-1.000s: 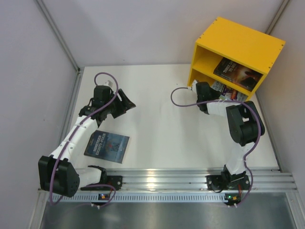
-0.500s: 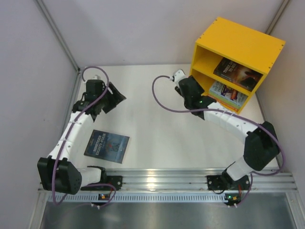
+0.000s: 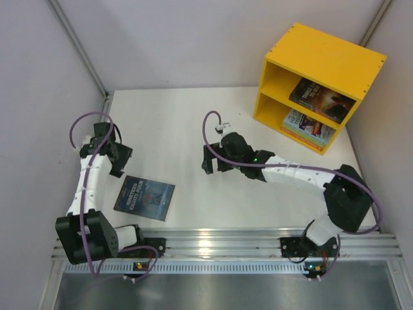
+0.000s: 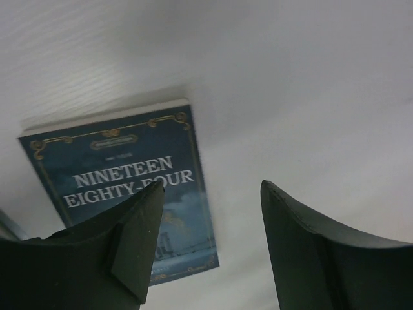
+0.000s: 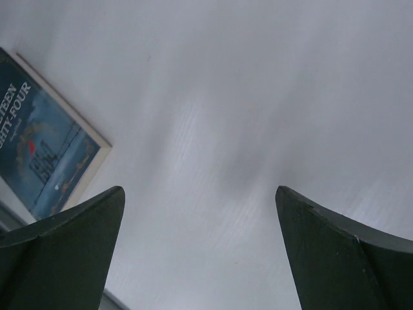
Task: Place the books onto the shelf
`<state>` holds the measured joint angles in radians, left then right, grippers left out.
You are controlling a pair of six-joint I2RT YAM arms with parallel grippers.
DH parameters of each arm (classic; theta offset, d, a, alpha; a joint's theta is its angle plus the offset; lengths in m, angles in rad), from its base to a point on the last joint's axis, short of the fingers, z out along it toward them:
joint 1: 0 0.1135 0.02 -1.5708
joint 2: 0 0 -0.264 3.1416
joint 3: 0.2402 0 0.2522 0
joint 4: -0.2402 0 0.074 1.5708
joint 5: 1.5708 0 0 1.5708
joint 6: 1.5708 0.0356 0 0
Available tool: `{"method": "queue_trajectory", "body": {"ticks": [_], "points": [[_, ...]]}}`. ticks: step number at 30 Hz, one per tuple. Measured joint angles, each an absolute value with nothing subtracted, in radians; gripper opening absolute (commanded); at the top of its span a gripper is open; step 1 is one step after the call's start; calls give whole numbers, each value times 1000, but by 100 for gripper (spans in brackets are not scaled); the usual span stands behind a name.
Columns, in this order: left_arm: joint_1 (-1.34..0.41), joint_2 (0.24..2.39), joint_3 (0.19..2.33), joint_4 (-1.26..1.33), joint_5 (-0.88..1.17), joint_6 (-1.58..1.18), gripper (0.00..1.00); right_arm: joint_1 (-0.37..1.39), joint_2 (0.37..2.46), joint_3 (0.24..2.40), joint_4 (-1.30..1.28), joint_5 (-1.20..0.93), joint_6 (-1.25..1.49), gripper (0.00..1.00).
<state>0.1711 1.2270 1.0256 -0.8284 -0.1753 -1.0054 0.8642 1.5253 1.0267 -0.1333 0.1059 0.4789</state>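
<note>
One blue-grey paperback (image 3: 144, 197), titled Nineteen Eighty-Four, lies flat on the white table (image 3: 193, 116). It is near the left arm's base and well apart from the yellow two-compartment wooden shelf (image 3: 322, 58), which holds a dark paperback (image 3: 321, 97) above and a stack (image 3: 308, 126) below.

Left gripper (image 4: 213, 194) hangs near it, jaws apart, empty. Right gripper (image 5: 200, 194): wide, empty.

Advised: descend on one long edge, tip it up, pinch squarely.

Since a second ago, the right arm has withdrawn from the lower compartment to mid-table, and the left has swung back toward the book.
</note>
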Motion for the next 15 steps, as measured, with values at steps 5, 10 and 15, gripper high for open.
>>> {"method": "queue_trajectory", "body": {"ticks": [5, 10, 15], "points": [[215, 1261, 978, -984, -341, -1142, 61, 930, 1723, 1137, -103, 7, 556, 93], [276, 1267, 828, -1023, -357, -1231, 50, 977, 1937, 1293, -51, -92, 561, 83], [288, 1319, 770, -1042, -384, -1269, 43, 995, 2002, 1314, -56, -134, 559, 84]]}}
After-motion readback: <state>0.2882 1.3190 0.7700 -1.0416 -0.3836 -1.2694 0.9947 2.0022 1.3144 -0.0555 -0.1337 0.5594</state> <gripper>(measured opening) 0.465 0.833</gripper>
